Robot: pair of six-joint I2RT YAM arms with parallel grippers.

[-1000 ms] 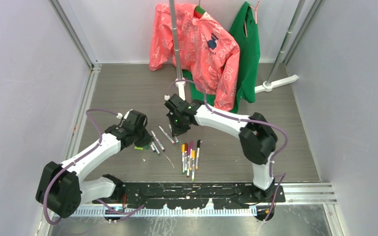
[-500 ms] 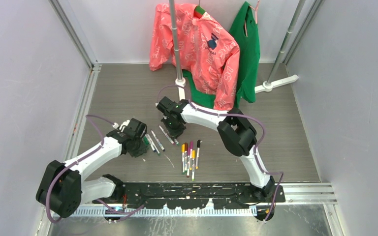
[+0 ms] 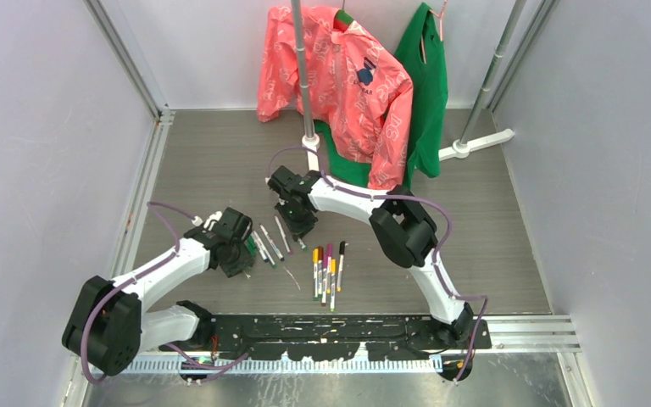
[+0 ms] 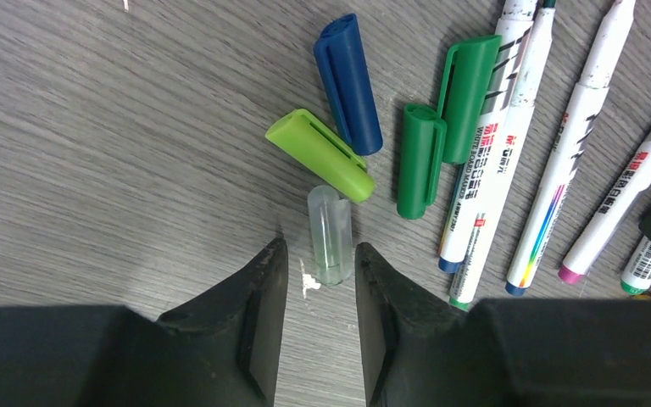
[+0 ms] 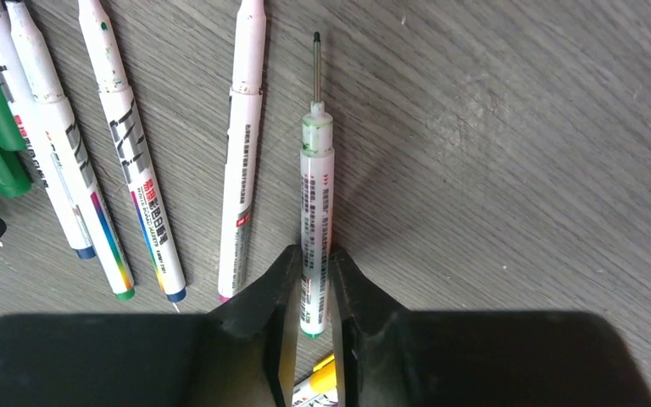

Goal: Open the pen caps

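In the left wrist view my left gripper (image 4: 320,284) is open low over the table, with a clear pen cap (image 4: 331,236) lying just ahead between its fingertips. Beyond it lie a blue cap (image 4: 349,85), a light green cap (image 4: 320,155) and two dark green caps (image 4: 420,161). Uncapped white pens (image 4: 492,144) lie to their right. My right gripper (image 5: 315,275) is slightly open around a white pen (image 5: 315,195) with a green end and a bare thin tip. In the top view the left gripper (image 3: 239,254) and the right gripper (image 3: 298,222) flank the uncapped pens (image 3: 267,243).
Several capped pens (image 3: 328,271) lie side by side near the front middle. A thin stick (image 3: 292,278) lies beside them. A clothes rack pole (image 3: 305,85) with a pink jacket (image 3: 339,76) and a green garment (image 3: 428,85) stands behind the right arm.
The right gripper has moved lower onto the pens, its elbow swinging left. The left gripper has moved nearer and lower, over the loose caps.
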